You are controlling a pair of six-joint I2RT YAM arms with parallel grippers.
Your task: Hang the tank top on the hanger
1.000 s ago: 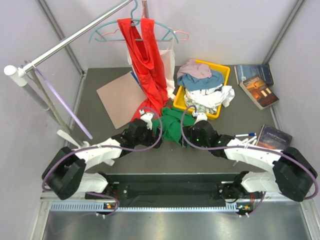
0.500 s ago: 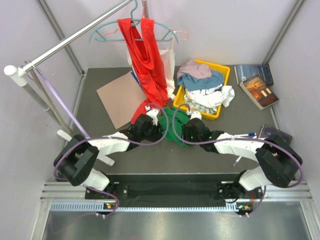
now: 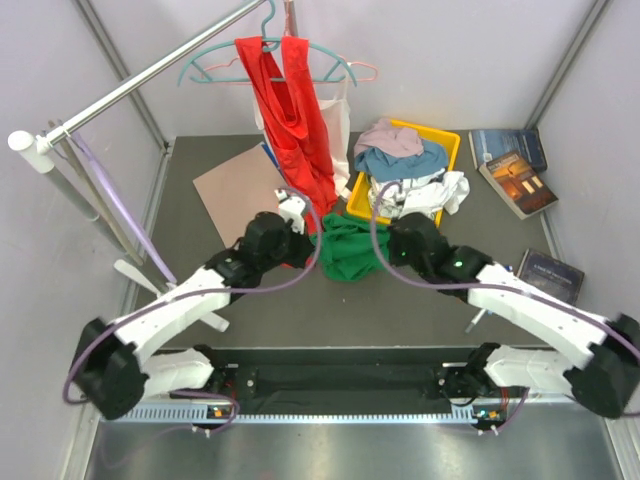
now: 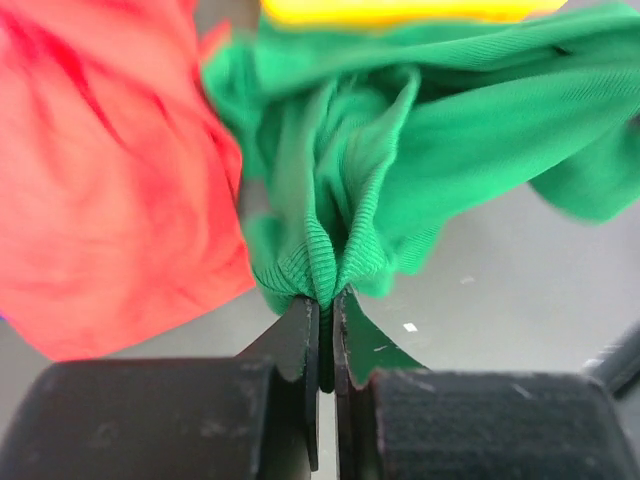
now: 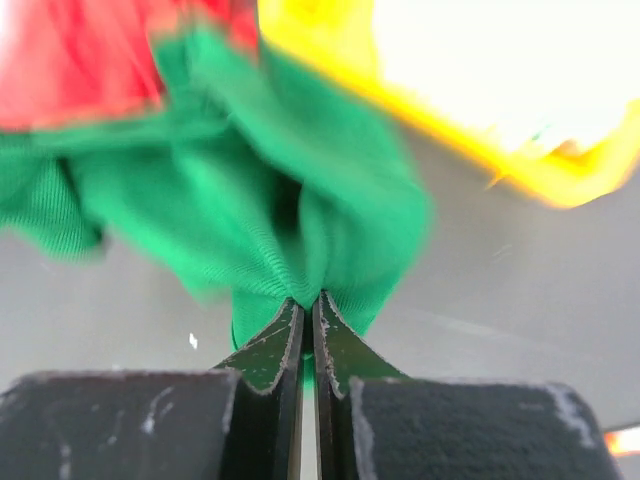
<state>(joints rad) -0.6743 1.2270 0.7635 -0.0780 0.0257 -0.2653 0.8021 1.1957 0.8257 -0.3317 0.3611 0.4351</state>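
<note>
Top view: green tank top (image 3: pixel 350 250) is held up above the desk (image 3: pixel 400 300), just in front of the yellow bin (image 3: pixel 452 140) of clothes and touching the bottom hem of the red top (image 3: pixel 295 120). Left tool (image 3: pixel 301 238) is at the tank top's left edge and right tool (image 3: pixel 386 246) at its right edge, so the fabric sits between the two. The lavender hanger (image 3: pixel 115 200) is well apart from it, slanting down beside the rack post on the far left. The red top hangs from a teal hanger (image 3: pixel 200 70) on the rail (image 3: pixel 150 75), with a pink hanger (image 3: pixel 365 72) behind it. A brown sheet (image 3: pixel 235 190) lies left of the red top and books (image 3: pixel 510 160) lie at the far right. Left wrist: left tool (image 4: pixel 325 300) is closed down to a thin slit and pinches a ribbed hem fold of the tank top (image 4: pixel 450 130). The rest of the fabric fans out ahead above the grey desk (image 4: pixel 500 280), with the red top (image 4: pixel 100 180) pressed against its left side and the bin (image 4: pixel 400 10) edge at the top. Right wrist: right tool (image 5: pixel 307 305) is likewise nearly closed and grips a gathered fold of the tank top (image 5: pixel 250 200). The picture is blurred, with the red top (image 5: pixel 100 50) upper left and the bin (image 5: pixel 550 178) upper right.
</note>
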